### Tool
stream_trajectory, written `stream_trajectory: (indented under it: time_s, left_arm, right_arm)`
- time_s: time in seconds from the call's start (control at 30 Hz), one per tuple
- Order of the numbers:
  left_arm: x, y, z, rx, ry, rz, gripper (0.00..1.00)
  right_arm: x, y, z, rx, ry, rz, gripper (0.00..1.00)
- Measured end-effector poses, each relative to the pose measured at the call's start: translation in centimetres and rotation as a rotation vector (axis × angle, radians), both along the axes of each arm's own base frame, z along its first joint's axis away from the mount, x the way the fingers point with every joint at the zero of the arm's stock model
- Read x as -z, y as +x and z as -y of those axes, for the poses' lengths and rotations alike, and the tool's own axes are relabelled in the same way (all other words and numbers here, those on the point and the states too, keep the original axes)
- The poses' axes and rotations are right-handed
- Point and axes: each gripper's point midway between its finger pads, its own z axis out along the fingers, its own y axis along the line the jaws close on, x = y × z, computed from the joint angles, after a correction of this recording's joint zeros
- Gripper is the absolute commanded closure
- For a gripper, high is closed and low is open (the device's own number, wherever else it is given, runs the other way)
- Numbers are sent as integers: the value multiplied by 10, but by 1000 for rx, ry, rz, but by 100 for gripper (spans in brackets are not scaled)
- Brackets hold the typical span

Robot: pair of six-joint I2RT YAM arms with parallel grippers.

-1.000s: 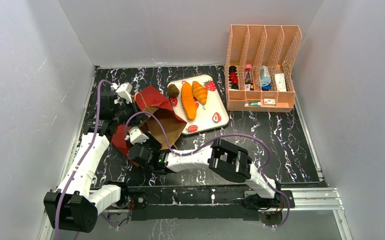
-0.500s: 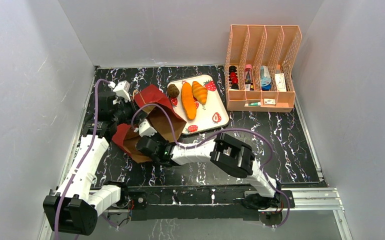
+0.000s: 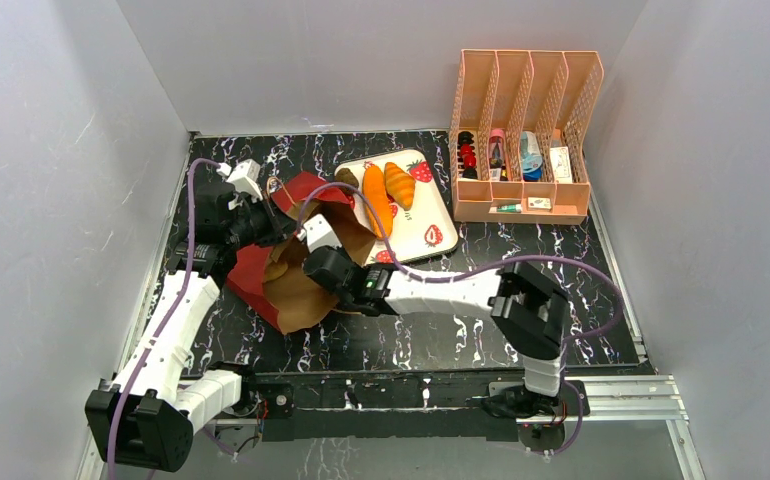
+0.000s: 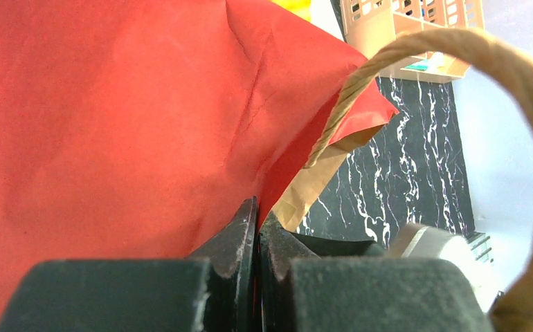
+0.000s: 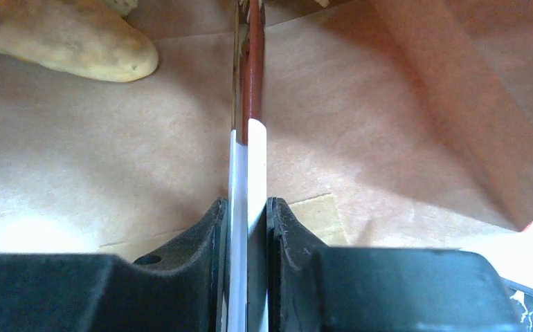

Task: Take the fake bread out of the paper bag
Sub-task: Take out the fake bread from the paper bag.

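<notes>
Entry: the tall paper bag, red outside and brown kraft inside, lies on its side at the left of the black marble-patterned worktop [image 3: 561, 290], mouth towards the right. The left tool [image 4: 257, 221] is pressed together on a fold of the bag's red paper, just beside the thin twine handle [image 4: 360, 76]. The right tool [image 5: 246, 204] reaches inside the bag, its jaws nearly together and pinching a thin flat strip [image 5: 248, 149]. The strip is seen edge-on, pale at the jaws and red-brown further out; what it is I cannot tell. Fake bread: one tan oblong loaf [image 5: 63, 48] rests on the kraft floor inside the bag, left of the strip and apart from it. Three pieces sit on the white strawberry-print tray [image 3: 423, 205] just beyond the bag: a dark brown round roll [image 3: 346, 178], a long orange baguette [image 3: 376, 190] and an orange ridged croissant [image 3: 398, 184]. Handling, my judgement: the loaf looks light and fairly firm, with a matte, faintly speckled skin. Its rounded flanks could squirt out of narrow jaws, so the best hold is across its short width at mid-length. The bag paper is thin, creased and limp, stiffer at the folds. The mouth would likely sag shut if the left pinch slackened.
</notes>
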Motion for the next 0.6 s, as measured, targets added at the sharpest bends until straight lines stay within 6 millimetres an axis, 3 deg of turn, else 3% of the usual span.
stream_trajectory:
  time_s: [0.2,0.6]
  left_arm:
    - [-3,6,-4,-36,0,16,100]
    - [14,22,-19,-141,55,-30,100]
  right_arm:
    - [-25,-12,9,-11,69,-70,100]
    - [-41,-59,46,-42,116,-236,100]
